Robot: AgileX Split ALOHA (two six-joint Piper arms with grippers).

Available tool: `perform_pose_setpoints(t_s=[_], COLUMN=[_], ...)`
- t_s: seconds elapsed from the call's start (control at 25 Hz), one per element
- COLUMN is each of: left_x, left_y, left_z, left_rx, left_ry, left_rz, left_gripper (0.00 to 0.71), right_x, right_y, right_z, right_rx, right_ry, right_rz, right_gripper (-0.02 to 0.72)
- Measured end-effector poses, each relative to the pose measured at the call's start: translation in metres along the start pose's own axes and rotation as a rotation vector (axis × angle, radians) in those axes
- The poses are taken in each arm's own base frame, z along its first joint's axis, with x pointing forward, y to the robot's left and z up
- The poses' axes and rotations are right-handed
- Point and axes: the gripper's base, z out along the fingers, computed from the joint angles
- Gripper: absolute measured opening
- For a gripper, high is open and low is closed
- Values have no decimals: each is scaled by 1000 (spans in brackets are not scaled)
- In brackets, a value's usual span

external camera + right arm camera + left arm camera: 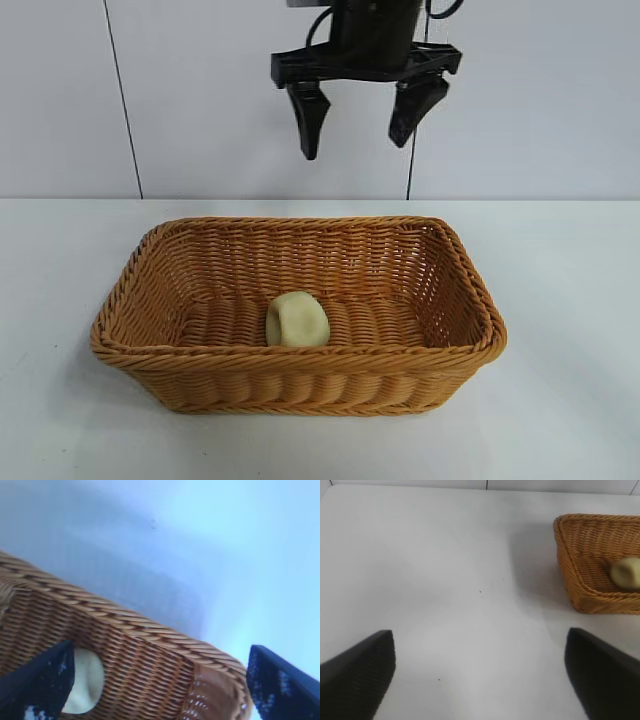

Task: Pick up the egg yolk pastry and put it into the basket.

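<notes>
Already the egg yolk pastry (297, 320) sits in the basket (160, 300), lower centre of frame. Right gripper (365, 112), top centre, jaws wide & empty. Left gripper (480, 675) wide too, idle over bench (445, 580). Best: lift straight up, clear of rim.

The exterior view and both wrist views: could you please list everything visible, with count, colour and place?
basket: one, orange-brown woven wicker, on the table, centre.
egg yolk pastry: one, pale cream-yellow, lying on the basket's floor near the front wall.
table: one, white, under the basket.
wall: white panels, behind the table.
right gripper: one, black, open and empty, above the basket's far side.
left gripper: one, black, open and empty, over bare table beside the basket.
</notes>
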Motion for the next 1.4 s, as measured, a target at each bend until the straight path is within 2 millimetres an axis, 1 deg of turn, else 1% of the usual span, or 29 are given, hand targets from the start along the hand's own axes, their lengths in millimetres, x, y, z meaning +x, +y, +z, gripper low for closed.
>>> perform_pose_setpoints(t_s=[0.04,0.2,0.28,0.44,0.56,0.68,0.8,0.88,1.0,1.08,1.16,1.24,1.4], left_x=[0,0,0,0,0,0,0,0,0,0,0,0,0], left_y=[0,0,0,0,0,0,0,0,0,0,0,0,0], left_z=[0,0,0,0,0,0,0,0,0,0,0,0,0], left_rx=[0,0,0,0,0,0,0,0,0,0,0,0,0], left_ry=[0,0,0,0,0,0,0,0,0,0,0,0,0], left_rz=[0,0,0,0,0,0,0,0,0,0,0,0,0], left_gripper=[664,664,664,664,664,664,664,664,664,664,664,664,664], right_x=[-2,-6,-5,1,7,12,14,16,28,41,55,74,115], right_y=[-11,-72,-104,-158,-186,-203,-209,-207,-202,-194,-183,-171,-147], right_z=[0,2,1,-1,-3,-4,-5,-4,-4,-5,-13,-19,-40], right_rx=[8,49,74,112,132,144,147,144,133,120,95,76,60], right_ry=[0,-1,-1,-1,3,6,8,17,56,97,125,167,216], right_rz=[23,144,208,308,362,399,411,410,409,408,396,373,334], right_gripper=[670,670,670,670,670,670,670,670,670,670,670,670,670])
